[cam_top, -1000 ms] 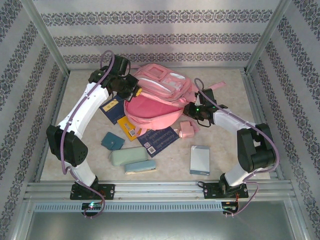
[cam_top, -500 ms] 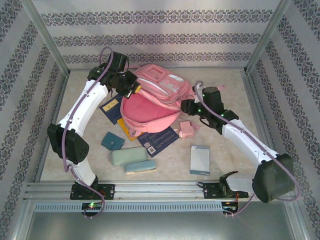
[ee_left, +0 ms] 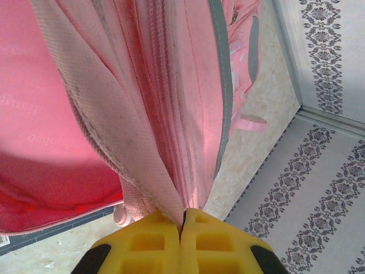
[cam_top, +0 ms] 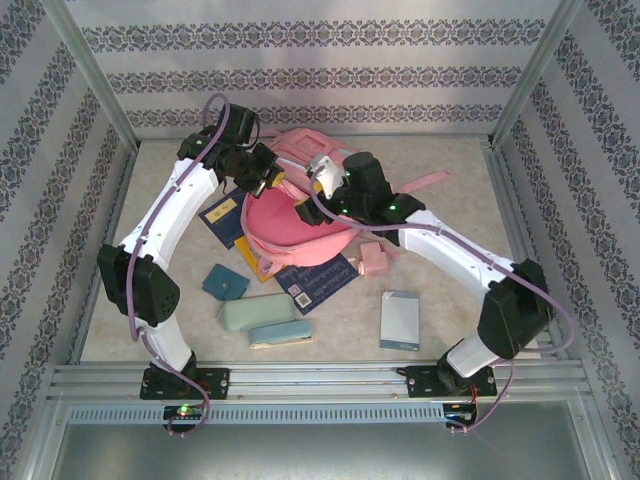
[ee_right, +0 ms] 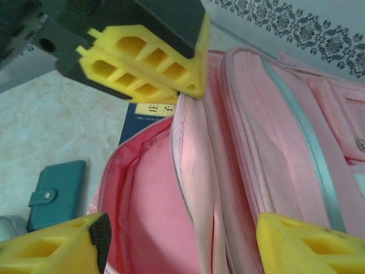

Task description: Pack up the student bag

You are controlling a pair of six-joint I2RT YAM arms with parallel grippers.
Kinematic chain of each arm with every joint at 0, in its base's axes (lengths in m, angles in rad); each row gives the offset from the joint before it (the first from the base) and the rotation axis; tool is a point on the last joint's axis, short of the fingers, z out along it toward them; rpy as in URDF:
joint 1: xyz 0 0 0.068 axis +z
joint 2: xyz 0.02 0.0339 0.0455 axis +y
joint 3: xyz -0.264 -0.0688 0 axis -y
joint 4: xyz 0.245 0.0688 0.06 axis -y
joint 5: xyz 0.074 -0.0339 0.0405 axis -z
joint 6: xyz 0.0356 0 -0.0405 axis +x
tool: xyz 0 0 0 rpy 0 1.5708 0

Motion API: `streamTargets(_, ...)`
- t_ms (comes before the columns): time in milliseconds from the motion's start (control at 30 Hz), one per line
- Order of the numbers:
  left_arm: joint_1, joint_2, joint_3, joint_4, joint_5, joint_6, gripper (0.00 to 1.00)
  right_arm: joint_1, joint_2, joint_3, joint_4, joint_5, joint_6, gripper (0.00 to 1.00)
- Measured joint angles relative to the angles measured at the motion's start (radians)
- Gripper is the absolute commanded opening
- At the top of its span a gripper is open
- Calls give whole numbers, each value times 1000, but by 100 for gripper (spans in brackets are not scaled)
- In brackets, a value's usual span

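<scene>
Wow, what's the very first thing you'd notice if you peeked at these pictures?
The big pink fabric backpack jumps out first, lying open in the middle of the beige table with its bright pink inside showing. The yellow-tipped left gripper pinches the rim of its opening, while the right gripper hovers open just above the gap. In front of the bag lie small things, like a teal wallet and a pale green case.
</scene>
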Motion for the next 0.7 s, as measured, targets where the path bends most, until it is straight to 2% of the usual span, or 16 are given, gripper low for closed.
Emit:
streamTargets(100, 0, 0, 0, 2, 6, 0, 0, 3, 73, 49, -23, 25, -32, 50)
streamTargets(267, 0, 0, -23, 29, 18, 3, 0, 0, 151, 92, -59, 60, -46, 3)
streamTargets(300, 0, 0, -31, 39, 18, 6, 0, -2, 161, 105, -71, 59, -42, 0)
streamTargets(400, 4, -6, -50, 74, 26, 23, 0, -10, 171, 134, -96, 58, -22, 0)
streamTargets(433, 5, -14, -64, 100, 32, 31, 8, -15, 171, 143, -101, 59, -12, 0)
streamTargets(533, 6, -56, -121, 188, 60, 100, 39, -29, 171, 174, -111, 81, 22, 0)
streamTargets(600, 5, -103, -162, 245, 76, 158, 52, -44, 171, 193, -110, 106, 66, 0)
streamTargets(700, 5, -168, -175, 288, 89, 236, 65, -88, 171, 211, -109, 133, 163, 0)
